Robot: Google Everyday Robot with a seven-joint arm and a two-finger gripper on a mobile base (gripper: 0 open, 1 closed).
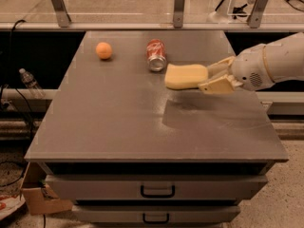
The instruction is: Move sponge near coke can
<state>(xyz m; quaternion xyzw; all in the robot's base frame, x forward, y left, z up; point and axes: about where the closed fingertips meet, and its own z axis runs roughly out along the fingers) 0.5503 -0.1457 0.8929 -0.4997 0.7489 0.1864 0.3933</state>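
One sponge (186, 76) right of centre, clamped by the gripper (209, 78) above the table (118, 122); one coke can (156, 54) lying just upper-left of it; one orange (104, 50) further left.

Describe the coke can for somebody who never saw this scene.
On the grey table, look near the far edge. The coke can lies on its side between the orange fruit and the sponge that the gripper holds at the picture's right. Only it is red with a silver end.

One high front view looks down on table (118, 122), pincer (205, 79) right.
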